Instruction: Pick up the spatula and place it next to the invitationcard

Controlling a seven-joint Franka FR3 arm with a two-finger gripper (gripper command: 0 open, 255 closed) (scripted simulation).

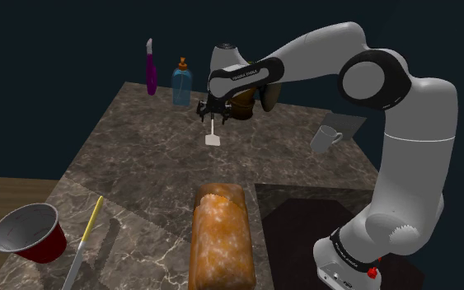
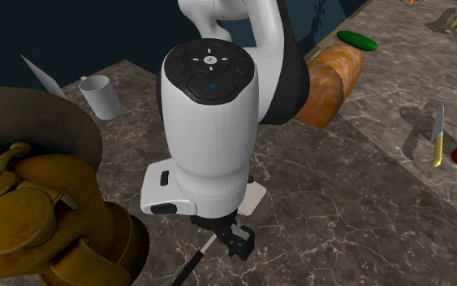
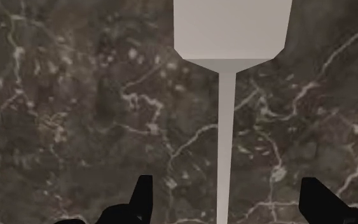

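fingers (image 3: pixel 142 197) spread, either side of the handle, not touching it | spatula (image 3: pixel 231 32) lies flat on the marble desk (image 3: pixel 56 95) under the gripper (image 3: pixel 228 184) | risk: thin, low handle (blade end likely heavier) slips or pivots if the close comes too high | risk: mug (image 1: pixel 327 138) beside the card (image 1: pixel 352 123) gets knocked at placement

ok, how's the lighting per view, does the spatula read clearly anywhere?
Shoulder view: dim, dark backdrop, but the white spatula stands out on the veined counter. Second exterior view: brighter, though the arm covers only the middle of the spatula. Wrist view: even light, no glare, spatula pale against the dark stone; the jaws are flat black shapes.
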